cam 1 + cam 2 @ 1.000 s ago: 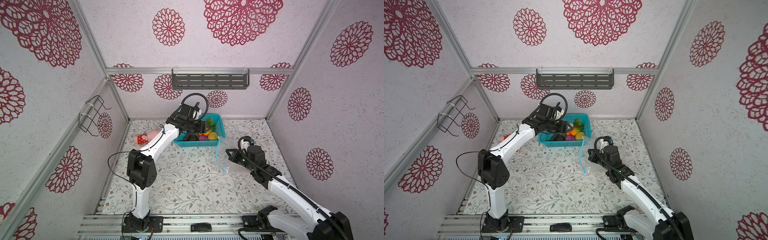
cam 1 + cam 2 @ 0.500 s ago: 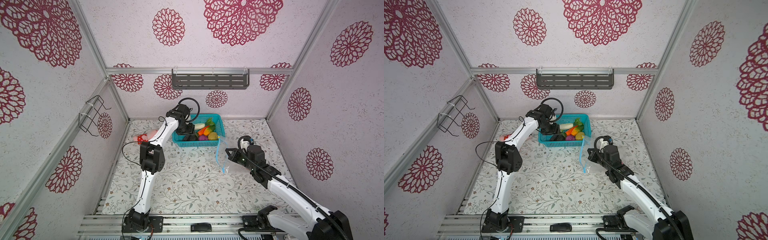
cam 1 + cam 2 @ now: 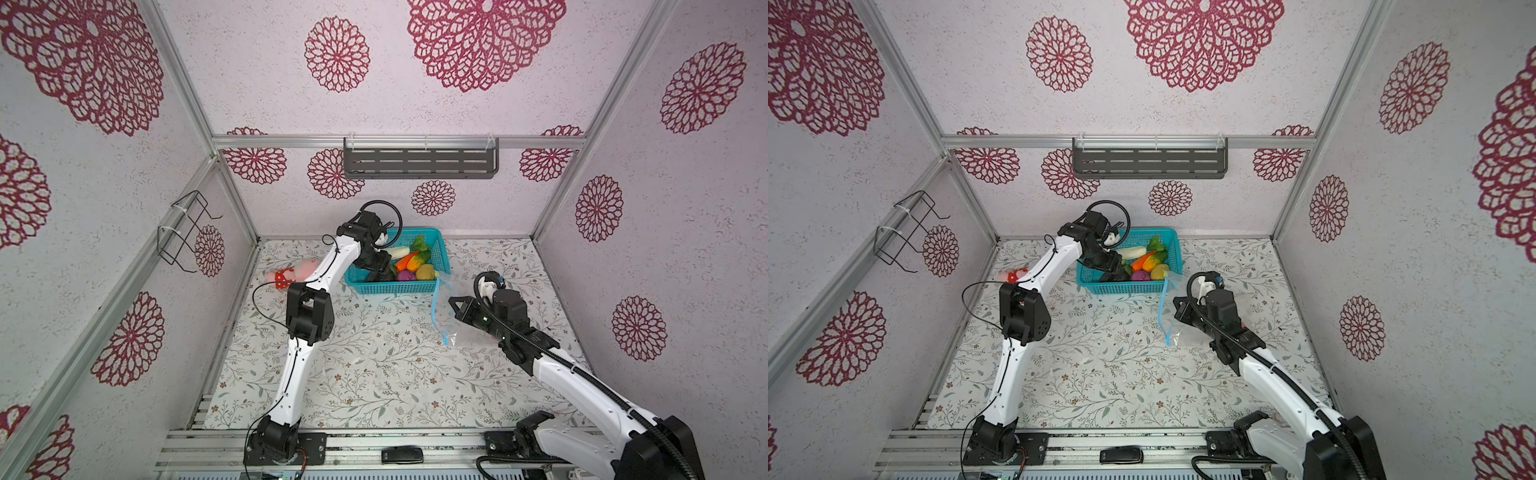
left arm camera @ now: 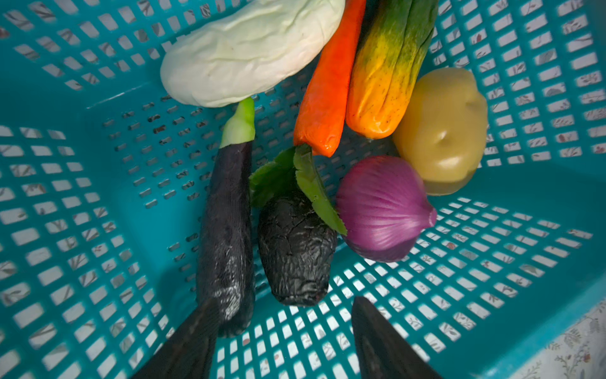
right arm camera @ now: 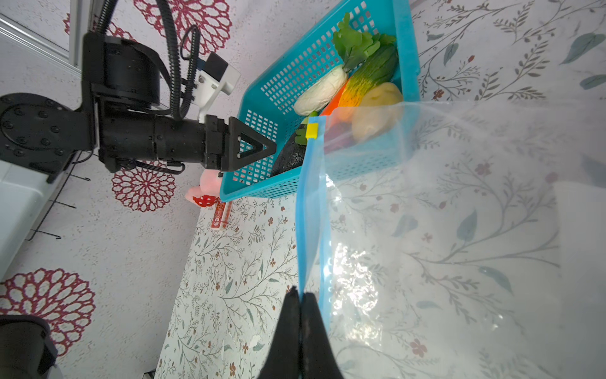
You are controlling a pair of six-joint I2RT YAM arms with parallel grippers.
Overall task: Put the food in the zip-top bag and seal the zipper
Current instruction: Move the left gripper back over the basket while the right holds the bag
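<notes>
The right gripper (image 5: pixel 300 295) is closest. Its two black fingers are squeezed tight together on the edge of the big clear crinkly plastic zip-top bag (image 5: pixel 442 229), right at the thin light-blue zipper strip (image 5: pixel 308 213). The bag's far corner is just beside the teal plastic mesh basket (image 3: pixel 395 287) on the leaf-print table (image 3: pixel 374 374). The small plastic toy vegetables (image 3: pixel 409 266) all lie in that basket: a white cabbage (image 4: pixel 252 52), an orange carrot (image 4: pixel 324 92), a yellow potato (image 4: pixel 442 131), a purple onion (image 4: pixel 383 206) and a long dark eggplant (image 4: pixel 226 229). The left gripper (image 4: pixel 285 303) hangs in the basket over them, fingers wide apart, holding nothing. Left of the basket lies a pink plush toy (image 3: pixel 286 274) in a red dotted dress.
</notes>
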